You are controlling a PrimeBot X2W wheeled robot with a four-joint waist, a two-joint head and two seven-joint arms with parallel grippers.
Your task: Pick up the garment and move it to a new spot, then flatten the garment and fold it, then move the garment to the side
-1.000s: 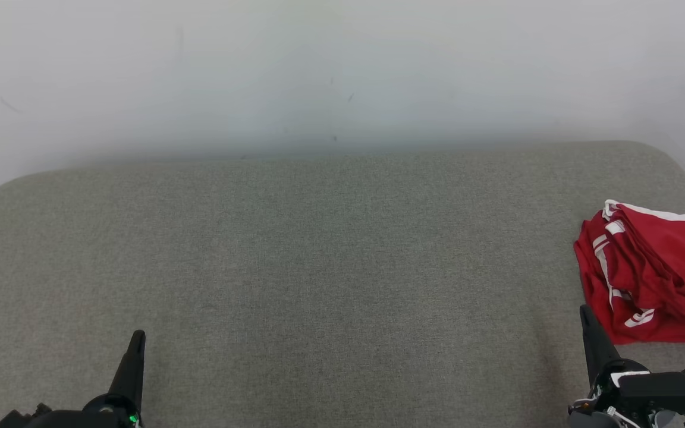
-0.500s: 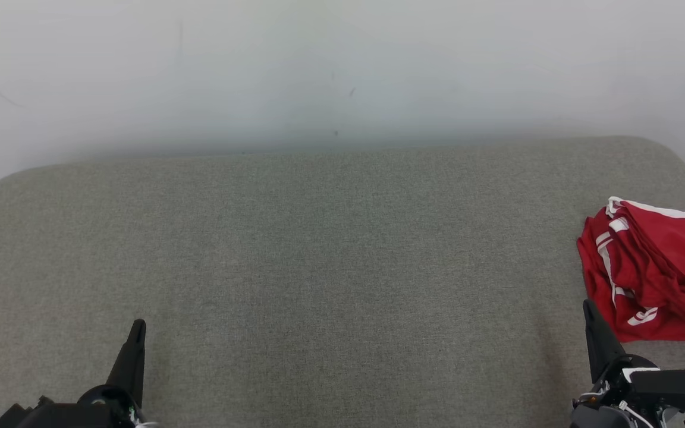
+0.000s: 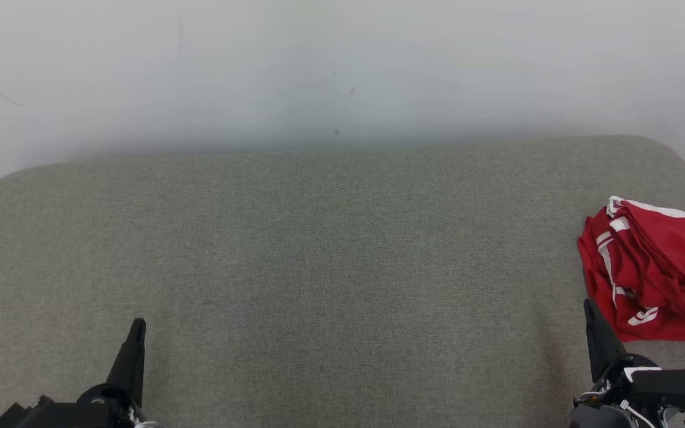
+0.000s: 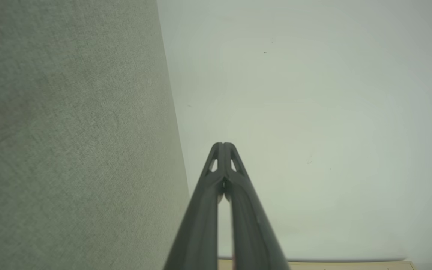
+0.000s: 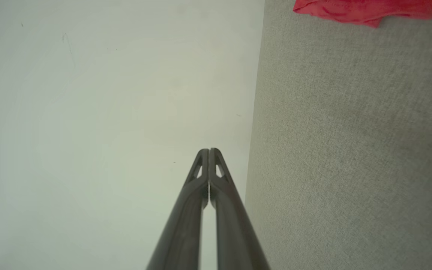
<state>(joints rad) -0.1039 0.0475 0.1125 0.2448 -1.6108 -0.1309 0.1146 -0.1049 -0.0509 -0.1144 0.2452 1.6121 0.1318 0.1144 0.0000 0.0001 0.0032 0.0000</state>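
Here the red garment (image 3: 657, 273) lies in a crumpled heap at the right edge of the grey padded top (image 3: 330, 249). It sits just ahead and to the right of the right gripper (image 3: 588, 304), near its tip but not touching. The left gripper (image 3: 138, 324) is well apart, on the other side. Both grippers are pinched closed and hold nothing. The right arm looks like the 1 to reach.

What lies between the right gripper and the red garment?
Only bare grey fabric surface. The right wrist view shows this stretch best, between the shut right gripper and the red garment.
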